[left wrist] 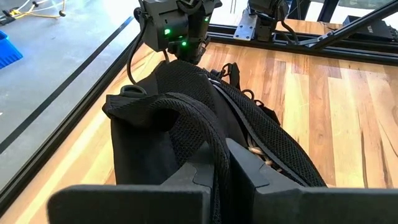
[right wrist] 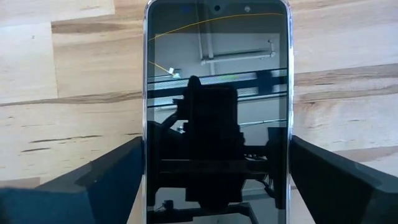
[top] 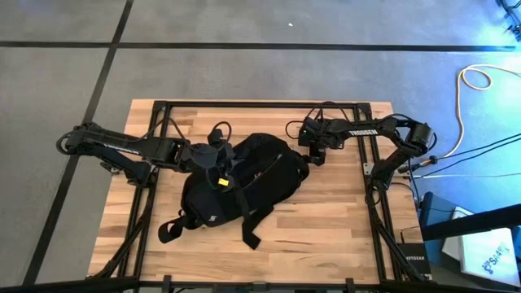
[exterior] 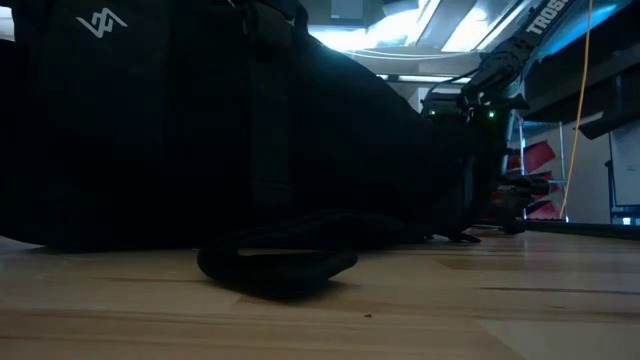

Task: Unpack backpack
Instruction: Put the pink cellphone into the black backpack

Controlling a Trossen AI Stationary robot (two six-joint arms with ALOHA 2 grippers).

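Your right end effector (right wrist: 217, 180) stands with its two dark fingers wide apart, one on each side of a flat black glass-fronted phone (right wrist: 217, 112) that lies face up on the pale wooden plank counter (right wrist: 56, 93). From the wrist view you cannot tell whether the pads touch the phone's edges, so treat it as straddled, not held. In the overhead view this end effector (top: 313, 155) sits just beside the backpack's upper right end, near the counter's far right part. If you are setting the phone down, lift straight up before swinging away so a finger does not drag it; if you are picking it up, centre it between the pads first and close evenly on its long edges. Your left end effector (left wrist: 227, 180) is pinched together on a black mesh shoulder strap (left wrist: 199, 124) of the large black soft fabric backpack (top: 240, 183), which lies on its side across the middle of the counter, straps trailing toward the near edge. Hold that strap steady so the bag does not slide or slump toward the phone while the right arm works.
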